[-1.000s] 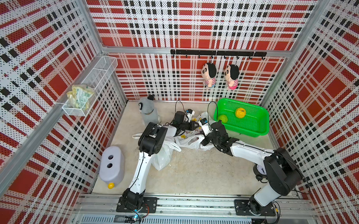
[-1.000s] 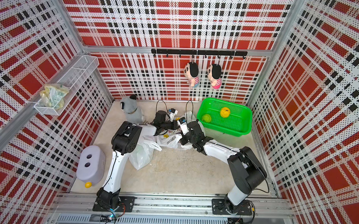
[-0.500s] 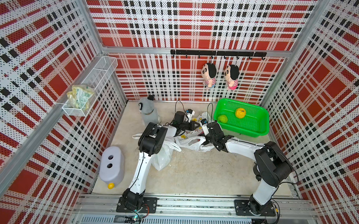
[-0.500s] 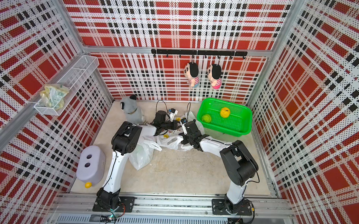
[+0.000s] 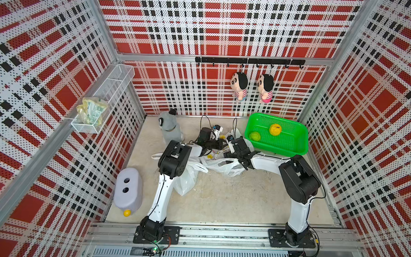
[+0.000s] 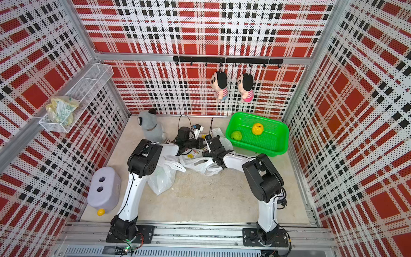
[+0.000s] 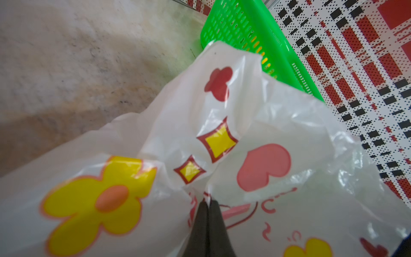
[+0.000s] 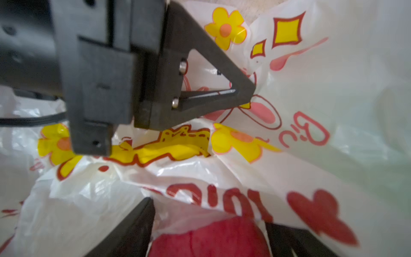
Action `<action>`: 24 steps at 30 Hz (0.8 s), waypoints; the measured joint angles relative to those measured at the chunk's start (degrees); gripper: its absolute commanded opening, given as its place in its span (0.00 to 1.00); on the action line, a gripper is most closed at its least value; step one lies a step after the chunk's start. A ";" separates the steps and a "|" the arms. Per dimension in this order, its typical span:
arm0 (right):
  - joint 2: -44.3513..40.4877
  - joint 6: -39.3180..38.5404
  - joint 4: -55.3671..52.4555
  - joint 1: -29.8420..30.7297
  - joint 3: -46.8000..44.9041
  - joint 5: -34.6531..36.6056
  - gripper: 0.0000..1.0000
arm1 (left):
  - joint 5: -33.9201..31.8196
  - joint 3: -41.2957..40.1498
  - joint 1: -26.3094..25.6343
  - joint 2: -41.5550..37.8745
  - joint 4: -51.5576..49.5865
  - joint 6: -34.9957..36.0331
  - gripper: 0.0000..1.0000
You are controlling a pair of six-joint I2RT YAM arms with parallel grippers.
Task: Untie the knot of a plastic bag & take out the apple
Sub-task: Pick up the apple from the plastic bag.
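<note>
The white plastic bag printed with yellow flowers and red hearts lies crumpled mid-table in both top views. My left gripper is shut, pinching a fold of the bag's film. The right wrist view shows this gripper from the side, gripping the printed film. My right gripper is open at the bag's mouth. Its two dark fingers stand on either side of the red apple, which sits just inside under a flap of film. In a top view both grippers meet over the bag.
A green basket with a yellow ball and a green ball stands right behind the bag. Another white bag lies under the left arm. A grey plush, a lilac container and cables are to the left.
The right arm has folded at its elbow and carried its gripper left, further onto the bag, with its jaws spreading. The left arm has stayed put.
</note>
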 measured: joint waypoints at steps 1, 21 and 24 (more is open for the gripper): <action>0.00 -0.02 0.00 0.00 0.00 -0.15 0.71 | 0.00 0.00 0.02 0.00 0.02 0.00 0.00; -24.22 0.00 6.75 -0.52 -14.88 -8.55 0.45 | -0.57 -0.96 1.18 -0.09 1.44 -1.20 0.00; -27.69 1.62 10.62 -2.93 -17.88 -10.71 0.43 | -0.42 -0.96 1.16 -0.50 1.68 -1.44 0.00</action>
